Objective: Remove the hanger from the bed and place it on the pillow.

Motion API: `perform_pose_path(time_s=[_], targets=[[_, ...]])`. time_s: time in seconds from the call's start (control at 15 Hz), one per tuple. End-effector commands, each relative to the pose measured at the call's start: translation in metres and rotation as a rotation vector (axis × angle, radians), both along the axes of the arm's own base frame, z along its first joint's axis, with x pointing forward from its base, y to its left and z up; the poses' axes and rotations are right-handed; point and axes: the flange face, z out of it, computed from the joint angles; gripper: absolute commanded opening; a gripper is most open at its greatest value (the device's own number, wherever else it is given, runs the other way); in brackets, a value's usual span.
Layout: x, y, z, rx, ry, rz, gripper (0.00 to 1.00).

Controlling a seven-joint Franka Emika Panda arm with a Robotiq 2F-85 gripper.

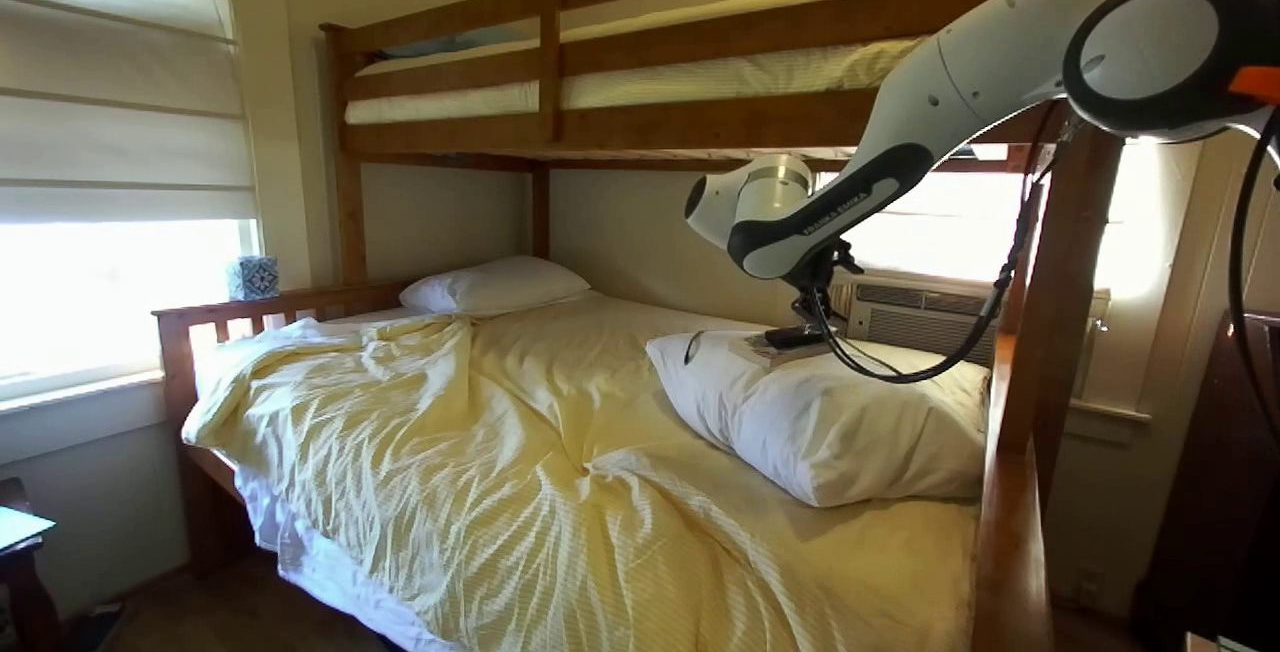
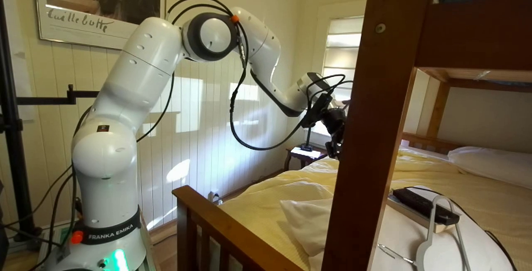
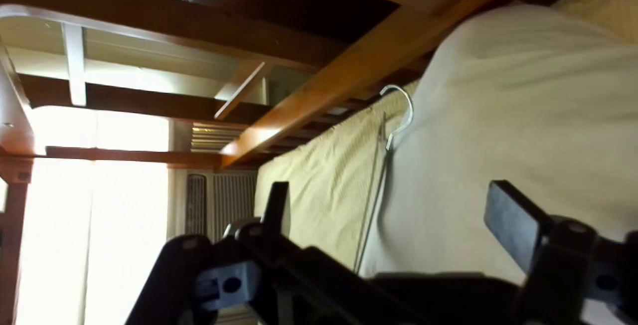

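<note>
The hanger (image 3: 410, 108) has a silver hook and a thin body. In the wrist view it lies along the edge of the large white pillow (image 3: 488, 155), beside yellow bedding. In an exterior view the hanger (image 2: 424, 248) looks grey, partly cut off by the frame; I cannot make it out in the remaining exterior view. The pillow (image 1: 830, 422) rests on the bed (image 1: 420, 452) against its end board. My gripper (image 3: 391, 210) is wide open and empty; the hanger shows between its fingers, beyond the tips. The gripper (image 1: 812, 307) appears above the pillow; the post partly hides it in an exterior view (image 2: 334, 148).
A black elongated object (image 2: 426, 208) with a cable lies on a flat box (image 2: 440, 226) on the pillow. A wooden post (image 2: 361, 138) and end board (image 1: 1010, 532) stand close. The upper bunk rail (image 1: 700, 122) is overhead. A flatter white pillow (image 1: 495, 287) lies far back.
</note>
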Motion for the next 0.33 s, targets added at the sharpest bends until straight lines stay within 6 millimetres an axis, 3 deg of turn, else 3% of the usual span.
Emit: perform_pose_path(time_s=[0.0, 0.2, 0.27], targets=[[0.0, 0.027, 0.035, 0.145, -0.083, 0.101, 1.0], [0.006, 0.038, 0.052, 0.251, -0.158, 0.19, 1.0], [0.013, 0.035, 0.043, 0.174, -0.13, 0.142, 1.0]])
